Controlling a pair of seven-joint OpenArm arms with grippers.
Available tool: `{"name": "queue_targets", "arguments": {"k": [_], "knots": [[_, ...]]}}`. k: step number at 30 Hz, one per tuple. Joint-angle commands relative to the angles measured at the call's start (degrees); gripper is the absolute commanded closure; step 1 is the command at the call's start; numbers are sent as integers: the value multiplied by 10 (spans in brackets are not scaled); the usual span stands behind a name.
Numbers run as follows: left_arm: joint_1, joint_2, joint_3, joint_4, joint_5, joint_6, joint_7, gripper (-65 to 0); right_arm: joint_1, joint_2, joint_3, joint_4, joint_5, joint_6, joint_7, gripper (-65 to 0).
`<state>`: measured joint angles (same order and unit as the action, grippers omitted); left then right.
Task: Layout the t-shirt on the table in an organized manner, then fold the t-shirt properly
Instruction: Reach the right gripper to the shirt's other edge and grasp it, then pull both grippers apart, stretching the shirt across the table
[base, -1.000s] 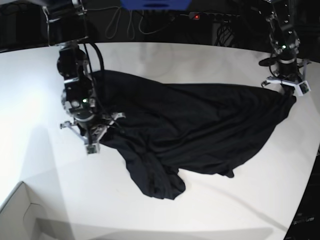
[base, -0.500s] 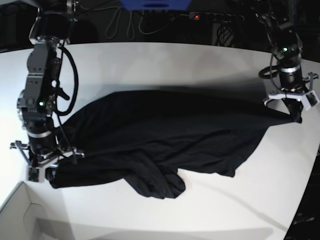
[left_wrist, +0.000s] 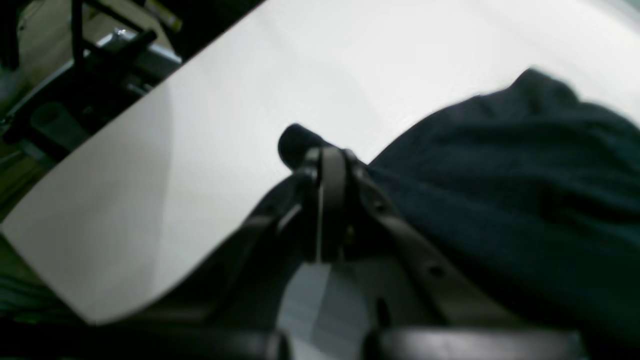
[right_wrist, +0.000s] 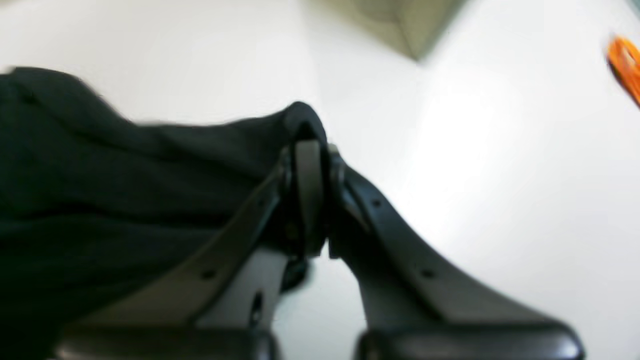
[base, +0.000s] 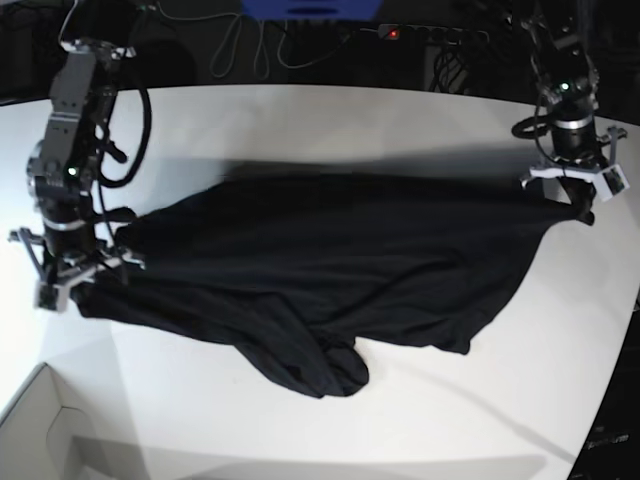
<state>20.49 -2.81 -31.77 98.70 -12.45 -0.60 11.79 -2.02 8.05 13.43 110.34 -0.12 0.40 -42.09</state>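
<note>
Stretching wider than a second ago, the black t-shirt (base: 330, 270) hangs between both jaws pinching opposite edges, seemingly flattening over the worktop (base: 300, 120).

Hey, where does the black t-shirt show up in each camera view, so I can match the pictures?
Base: the t-shirt spans the middle of the table, stretched between both grippers.
Left wrist: it fills the right side, one corner pinched in the left gripper.
Right wrist: it fills the left side, one corner pinched in the right gripper.
Shared landmark: the white table under the shirt, seen in all three.
</note>
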Motion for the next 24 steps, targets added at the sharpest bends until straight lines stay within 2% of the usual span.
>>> {"name": "queue_targets", "arguments": {"k": [1,6,10,14,16,20,24], "knots": [[2,-5,-3,14,-18,2,-18,-24,5,3,5,11,-1,-1,21,0],[14,-38,-3,33,-119,2,-18,-173,-27,1,11,11,0,-1,26,0],[-8,-60,-4,41,-160,2,-18,-242,-43,1,12,14,0,-1,26,0],[-90,-66,3,12,-163,3,-16,-267,-59,1,12,16,0,-1,27,0],[-144,-69,27,-26,-163,3,5,-266,-70,1,12,17,0,-1,27,0],[-248,-69,56,-133,-158,3,56,-266,-81,1,12,18,0,-1,27,0],[-336,-66,97,-278,-115,3,58,-266,-93,1,12,25,0,-1,26,0]]}}
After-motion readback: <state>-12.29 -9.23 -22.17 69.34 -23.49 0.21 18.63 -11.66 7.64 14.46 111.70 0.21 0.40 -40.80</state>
